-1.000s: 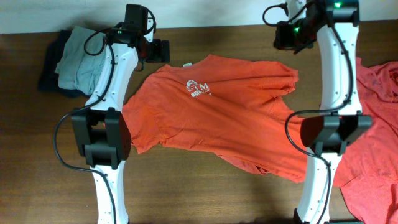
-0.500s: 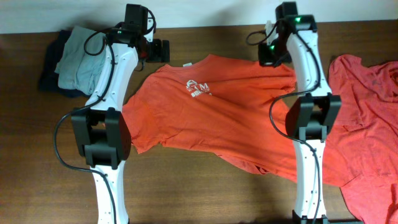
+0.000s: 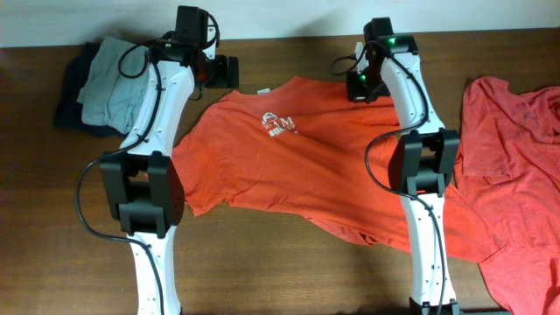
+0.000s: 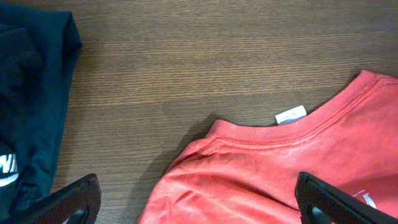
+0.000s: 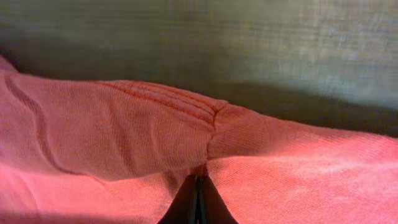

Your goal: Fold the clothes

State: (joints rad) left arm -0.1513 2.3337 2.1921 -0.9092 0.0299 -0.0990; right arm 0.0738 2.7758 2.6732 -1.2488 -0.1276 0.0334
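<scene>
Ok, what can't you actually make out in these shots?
- Overhead: chest logo on the spread T-shirt is too small to read.
- Overhead: second T-shirt runs off the right edge, partly behind the right arm.
- Left wrist: white print on the dark garment is cut by the left edge.

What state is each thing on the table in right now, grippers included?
Middle T-shirt: spread out, logo up, unfolded.
Right T-shirt: rumpled, unfolded.
Grey and dark pile: folded, stacked.
Left gripper: open, over the collar.
Right gripper: shut, empty, on the middle T-shirt.
</scene>
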